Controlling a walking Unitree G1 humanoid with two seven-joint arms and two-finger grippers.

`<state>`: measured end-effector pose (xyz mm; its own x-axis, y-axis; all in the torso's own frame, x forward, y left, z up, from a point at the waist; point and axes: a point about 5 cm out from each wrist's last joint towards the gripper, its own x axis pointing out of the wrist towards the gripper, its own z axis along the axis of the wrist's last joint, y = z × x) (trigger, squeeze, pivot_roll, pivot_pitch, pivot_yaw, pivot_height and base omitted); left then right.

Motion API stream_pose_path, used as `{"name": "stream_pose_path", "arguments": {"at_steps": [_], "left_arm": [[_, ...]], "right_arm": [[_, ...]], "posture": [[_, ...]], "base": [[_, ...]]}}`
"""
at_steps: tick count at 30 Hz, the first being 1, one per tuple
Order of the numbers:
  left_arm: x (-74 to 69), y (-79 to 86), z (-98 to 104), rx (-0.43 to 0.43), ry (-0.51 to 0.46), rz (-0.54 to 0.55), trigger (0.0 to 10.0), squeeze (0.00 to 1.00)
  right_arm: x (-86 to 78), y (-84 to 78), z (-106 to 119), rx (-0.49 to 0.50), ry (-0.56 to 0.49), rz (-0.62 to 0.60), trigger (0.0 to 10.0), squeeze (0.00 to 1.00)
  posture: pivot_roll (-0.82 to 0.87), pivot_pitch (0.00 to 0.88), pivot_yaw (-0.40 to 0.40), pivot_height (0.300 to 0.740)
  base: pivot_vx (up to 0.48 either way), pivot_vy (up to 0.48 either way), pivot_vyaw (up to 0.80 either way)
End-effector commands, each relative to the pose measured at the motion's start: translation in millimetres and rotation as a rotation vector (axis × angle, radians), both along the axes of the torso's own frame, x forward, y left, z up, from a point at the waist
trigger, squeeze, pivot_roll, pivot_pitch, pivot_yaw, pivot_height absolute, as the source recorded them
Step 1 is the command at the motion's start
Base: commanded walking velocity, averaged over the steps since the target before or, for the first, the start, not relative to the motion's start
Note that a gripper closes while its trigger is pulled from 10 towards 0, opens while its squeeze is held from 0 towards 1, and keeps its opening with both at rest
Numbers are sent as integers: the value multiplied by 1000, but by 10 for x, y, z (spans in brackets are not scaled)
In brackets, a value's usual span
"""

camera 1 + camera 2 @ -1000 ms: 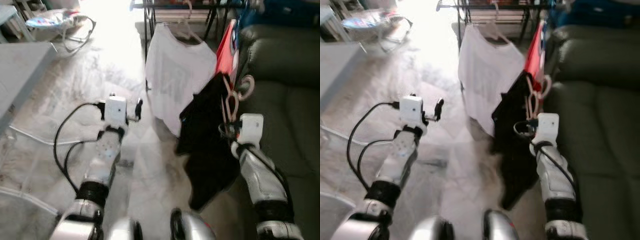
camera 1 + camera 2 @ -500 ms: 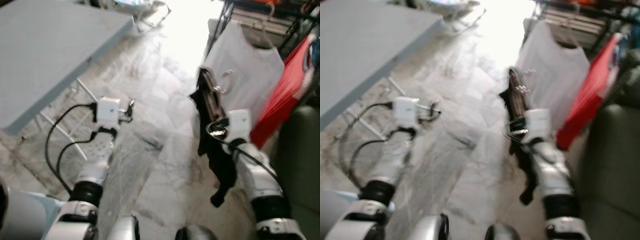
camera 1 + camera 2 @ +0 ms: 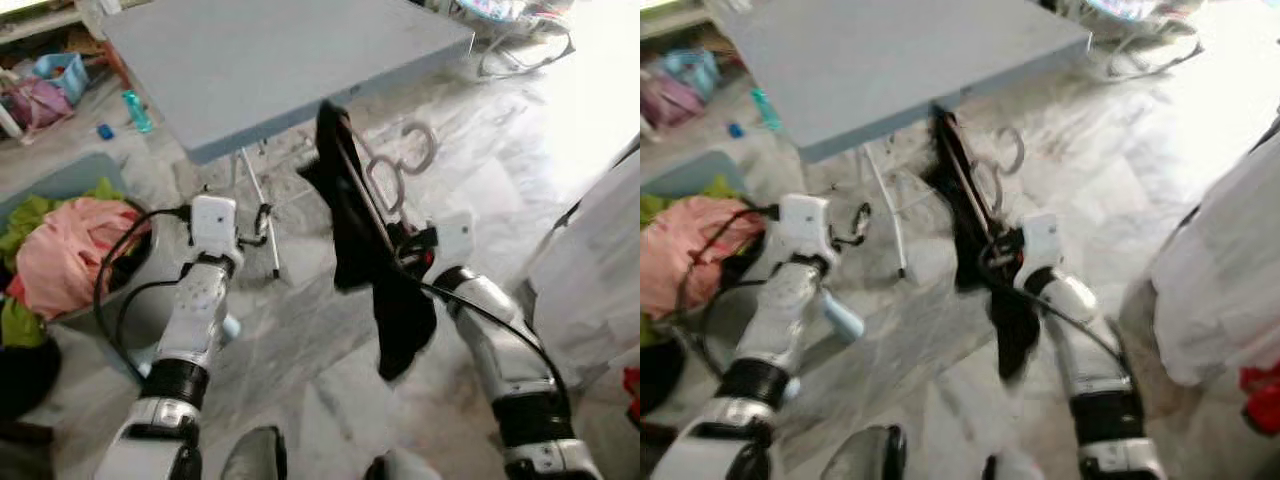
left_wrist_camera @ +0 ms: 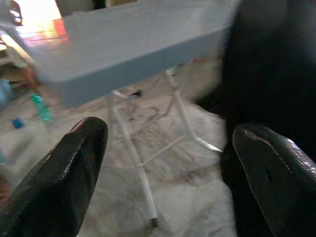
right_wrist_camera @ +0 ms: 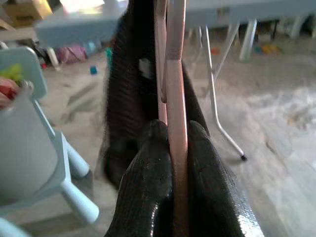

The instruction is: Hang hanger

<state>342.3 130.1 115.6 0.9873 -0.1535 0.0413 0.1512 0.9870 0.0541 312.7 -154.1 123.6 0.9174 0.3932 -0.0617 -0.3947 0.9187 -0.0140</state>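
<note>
My right gripper [image 3: 405, 250] is shut on the lower part of a pink hanger [image 3: 368, 185], whose hook [image 3: 412, 150] points up. A black garment [image 3: 350, 235] hangs on the hanger and droops past my right forearm. In the right wrist view the two fingers [image 5: 148, 163] pinch the pink hanger [image 5: 175, 74] with the black garment [image 5: 128, 108] behind it. My left gripper [image 3: 262, 220] is raised at the left, open and holding nothing, a short way left of the garment. Its wrist view looks between the open fingers [image 4: 69, 182] at a table leg [image 4: 133, 163].
A grey folding table [image 3: 280, 60] stands just ahead, with white metal legs [image 3: 262, 215]. A basket of pink and green laundry [image 3: 65, 250] sits at the left. A white garment [image 3: 600, 270] hangs at the right edge. A teal bottle [image 3: 138, 110] lies on the marble floor.
The camera has swung left: the clothes rack and sofa have slid out to the right, and the table and laundry basket have come in. The right gripper still holds the hanger.
</note>
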Motion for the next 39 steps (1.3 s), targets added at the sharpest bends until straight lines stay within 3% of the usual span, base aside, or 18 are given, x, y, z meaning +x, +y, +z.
{"name": "stream_pose_path", "arguments": {"at_steps": [1, 7, 9, 21, 27, 35, 36, 37, 38, 39], "left_arm": [[28, -31, -16, -12, 35, -45, 10000, 0], [79, -116, -1, -53, 74, -126, 10000, 0], [107, -183, 34, -71, 78, -165, 10000, 0], [174, -330, 124, -73, 68, -235, 10000, 0], [201, -332, 131, -65, 77, -256, 10000, 0], [200, -429, 242, -82, 39, -311, 10000, 0], [193, -450, 251, -83, 35, -321, 10000, 102], [185, -470, 259, -85, 31, -330, 10000, 102], [184, -472, 253, -76, 31, -328, 10000, 545], [183, -471, 248, -70, 31, -325, 10000, 545]], "right_arm": [[-12, 0, 132, 20, -49, 46, 10000, 0], [-106, 76, 220, 60, -36, 208, 10000, 0], [-148, 74, 200, 27, -23, 264, 10000, 0], [-188, 87, 159, -16, 9, 335, 10000, 0], [-253, 174, 268, -1, -10, 458, 10000, 0], [-173, 157, 194, -49, 0, 409, 10000, 0], [-157, 161, 186, -48, 2, 404, 10000, 0], [-141, 166, 177, -47, 4, 399, 10000, 0], [-130, 172, 177, -50, 3, 397, 10000, 0], [-124, 175, 178, -52, 2, 395, 10000, 0]], "posture": [[-52, 108, 11, 740], [-61, 116, 11, 740], [-61, 116, 11, 740], [-65, 120, 12, 740], [-67, 127, 15, 740], [-62, 126, 13, 740], [-60, 127, 12, 740], [-60, 127, 12, 740], [-60, 127, 12, 740], [-60, 127, 12, 740]], "base": [[0, 0, 0], [0, 0, 0], [0, 0, 0], [0, 0, 0], [0, 0, 0], [0, 0, 0], [0, 0, 0], [0, 0, 0], [0, 0, 0], [0, 0, 0]]}}
